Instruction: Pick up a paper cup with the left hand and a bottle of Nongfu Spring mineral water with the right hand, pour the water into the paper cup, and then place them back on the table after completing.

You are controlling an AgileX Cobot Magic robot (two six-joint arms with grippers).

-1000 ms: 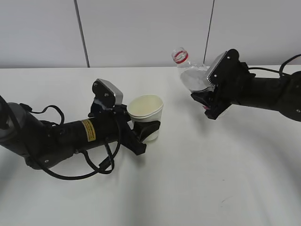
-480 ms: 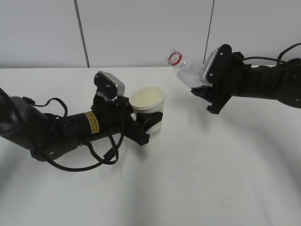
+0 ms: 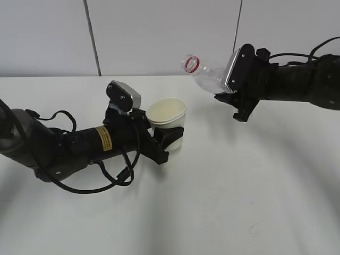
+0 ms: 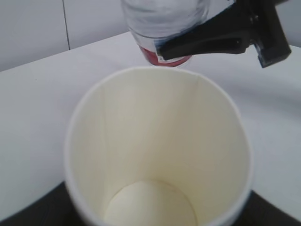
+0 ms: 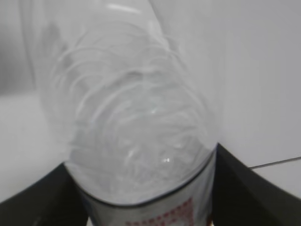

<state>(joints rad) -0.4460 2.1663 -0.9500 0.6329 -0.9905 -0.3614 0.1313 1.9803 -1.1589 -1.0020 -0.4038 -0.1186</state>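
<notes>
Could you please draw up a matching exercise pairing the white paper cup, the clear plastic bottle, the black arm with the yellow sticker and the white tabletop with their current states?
Things:
1. white paper cup
2. clear plastic bottle
3. black left arm with the yellow sticker
4. white tabletop

States:
A. tilted, open red-ringed mouth pointing toward the cup
B. grips the cup by its lower wall
C. bare under both raised arms, small dark scuff near the front
D. upright and empty inside

Pairs: 1-D, 2-A, 3-B, 4-C
</notes>
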